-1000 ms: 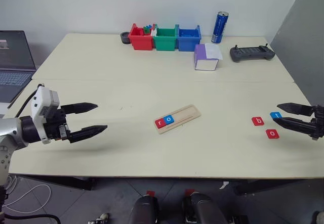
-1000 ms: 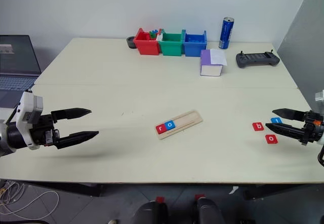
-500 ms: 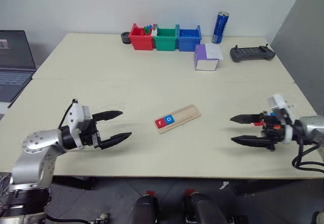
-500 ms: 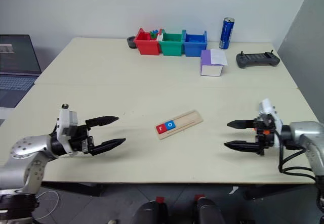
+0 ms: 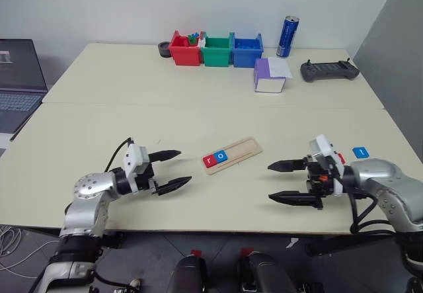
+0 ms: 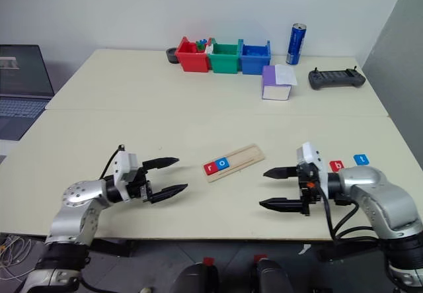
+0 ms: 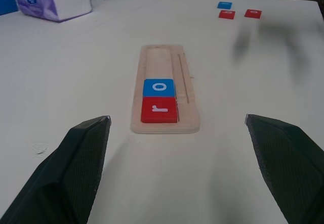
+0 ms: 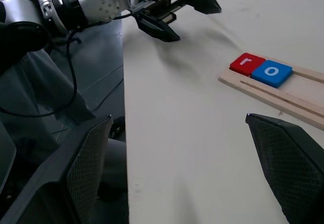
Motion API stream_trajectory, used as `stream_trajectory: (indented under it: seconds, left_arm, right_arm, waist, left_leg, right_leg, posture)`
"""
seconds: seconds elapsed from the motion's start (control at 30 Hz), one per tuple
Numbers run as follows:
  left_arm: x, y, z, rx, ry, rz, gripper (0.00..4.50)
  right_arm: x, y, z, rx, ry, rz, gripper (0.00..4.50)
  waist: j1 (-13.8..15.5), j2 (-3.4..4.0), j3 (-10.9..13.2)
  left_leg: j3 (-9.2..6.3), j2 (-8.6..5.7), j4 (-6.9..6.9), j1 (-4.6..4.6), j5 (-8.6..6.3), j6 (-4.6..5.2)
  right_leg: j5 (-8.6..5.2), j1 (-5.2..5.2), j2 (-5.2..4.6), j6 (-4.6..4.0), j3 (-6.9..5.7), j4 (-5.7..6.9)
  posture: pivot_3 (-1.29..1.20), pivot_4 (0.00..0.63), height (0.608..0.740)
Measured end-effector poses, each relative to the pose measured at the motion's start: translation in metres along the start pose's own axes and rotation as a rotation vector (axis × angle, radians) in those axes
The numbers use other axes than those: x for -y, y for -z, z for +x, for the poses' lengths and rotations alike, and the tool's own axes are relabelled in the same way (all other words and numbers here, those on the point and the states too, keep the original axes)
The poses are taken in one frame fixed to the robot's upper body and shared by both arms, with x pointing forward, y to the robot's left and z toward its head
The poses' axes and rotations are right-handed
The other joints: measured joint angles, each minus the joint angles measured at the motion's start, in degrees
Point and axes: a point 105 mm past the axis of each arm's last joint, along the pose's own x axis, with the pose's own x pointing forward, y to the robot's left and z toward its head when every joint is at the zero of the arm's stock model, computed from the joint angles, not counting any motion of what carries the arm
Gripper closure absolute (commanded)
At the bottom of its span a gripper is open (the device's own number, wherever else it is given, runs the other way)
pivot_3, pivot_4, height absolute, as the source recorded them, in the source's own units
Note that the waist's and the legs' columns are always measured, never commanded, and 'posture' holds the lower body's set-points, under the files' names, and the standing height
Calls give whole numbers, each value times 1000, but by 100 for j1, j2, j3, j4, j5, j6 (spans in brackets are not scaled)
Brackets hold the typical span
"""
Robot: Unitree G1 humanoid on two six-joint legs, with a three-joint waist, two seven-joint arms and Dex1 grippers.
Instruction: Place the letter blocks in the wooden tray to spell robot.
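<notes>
The wooden tray [image 5: 232,154] lies slanted in the middle of the table. At its near-left end sit a red r block [image 5: 209,161] and a blue o block [image 5: 221,155]. The rest of its groove is bare. My left gripper [image 5: 185,167] is open, just left of the tray and pointing at it. My right gripper [image 5: 269,182] is open to the tray's right, pointing left. Behind the right hand lie a red b block [image 6: 337,166] and a blue t block [image 6: 361,159]. The left wrist view shows one more red block [image 7: 252,13] beside them.
Red [image 5: 184,49], green [image 5: 215,49] and blue [image 5: 246,50] bins line the far edge, with a blue can [image 5: 286,36] beside them. A purple-and-white box [image 5: 269,75] and a black controller [image 5: 329,69] sit at the far right. A laptop [image 5: 16,75] stands at the left.
Both arms have swung inward and down towards the tray. The right gripper has moved left, away from the loose blocks. Both grippers stay open and the blocks have not moved.
</notes>
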Motion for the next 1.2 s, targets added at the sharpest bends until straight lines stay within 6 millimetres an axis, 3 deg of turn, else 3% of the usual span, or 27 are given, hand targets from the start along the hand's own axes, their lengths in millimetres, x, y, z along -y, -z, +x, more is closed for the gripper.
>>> stream_trajectory:
  seconds: [0.17, 0.4, 0.7, 1.2]
  left_arm:
    - [3, 11, 18, -25, 30, -16, 0]
    - [-2, 21, 29, -72, 25, -4, 0]
    - [-8, 23, 59, -65, 20, -24, 0]
    - [-8, 25, 71, -141, 101, 32, 0]
  right_arm:
    - [0, 4, 18, 4, 22, -5, 23]
    - [1, 9, 20, 9, 57, -4, 23]
    - [-3, 10, 22, 17, 57, -18, 23]
    - [-5, 10, 24, 19, 62, -20, 23]
  waist:
    - [1, 0, 0]
    - [2, -6, -4]
    - [-2, -10, -6]
    - [4, -11, -9]
  left_leg:
    - [0, 0, 2, -2, 0, 0]
    - [-3, 0, 3, -1, 0, 0]
    - [-5, -1, 5, -1, 1, 0]
    - [-18, -2, 13, 13, 1, 0]
  right_leg:
    - [0, 0, 0, 0, 1, 1]
    - [0, 1, 0, 0, -2, 1]
    - [1, 4, 1, 0, -5, 2]
    - [0, 29, 0, -1, -16, 1]
  posture:
    - [0, 150, 740]
    - [0, 150, 740]
    - [0, 150, 740]
    - [0, 150, 740]
